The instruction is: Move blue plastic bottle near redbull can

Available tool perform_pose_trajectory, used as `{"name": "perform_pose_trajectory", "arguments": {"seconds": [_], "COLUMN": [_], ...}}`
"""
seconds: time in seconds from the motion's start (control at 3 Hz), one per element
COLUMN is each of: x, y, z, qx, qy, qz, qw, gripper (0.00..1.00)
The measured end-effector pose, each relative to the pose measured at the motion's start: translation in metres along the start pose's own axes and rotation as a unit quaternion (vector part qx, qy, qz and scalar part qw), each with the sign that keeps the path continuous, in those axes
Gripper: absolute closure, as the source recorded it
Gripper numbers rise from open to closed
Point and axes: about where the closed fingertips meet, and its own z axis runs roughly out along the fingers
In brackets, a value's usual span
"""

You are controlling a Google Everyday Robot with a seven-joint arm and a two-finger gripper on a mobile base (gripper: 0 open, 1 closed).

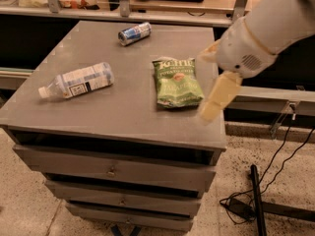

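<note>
The blue plastic bottle (78, 80) lies on its side at the left of the grey cabinet top (123, 114), with its white cap pointing left. The redbull can (134, 33) lies on its side near the far edge, well apart from the bottle. My gripper (216, 98) hangs over the right edge of the top, just right of the green chip bag, far from the bottle. It holds nothing that I can see. The white arm reaches in from the upper right.
A green chip bag (176, 81) lies flat between the gripper and the bottle. The top sits on a cabinet of drawers (113, 171). A counter (167, 4) runs behind. Black cables and a pole (256, 200) lie on the floor at the right.
</note>
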Motion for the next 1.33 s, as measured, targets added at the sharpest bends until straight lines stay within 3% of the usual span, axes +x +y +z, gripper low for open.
{"name": "perform_pose_trajectory", "arguments": {"seconds": [0.33, 1.0, 1.33], "x": [-0.016, -0.016, -0.032], "y": [-0.002, -0.001, -0.008], "z": [0.018, 0.022, 0.052], "qx": [-0.011, 0.008, -0.007], "qy": [-0.026, -0.010, -0.048], "qz": [0.002, 0.018, 0.009], "qw": [0.9996, 0.9998, 0.9988], "gripper": [0.00, 0.00, 0.00]}}
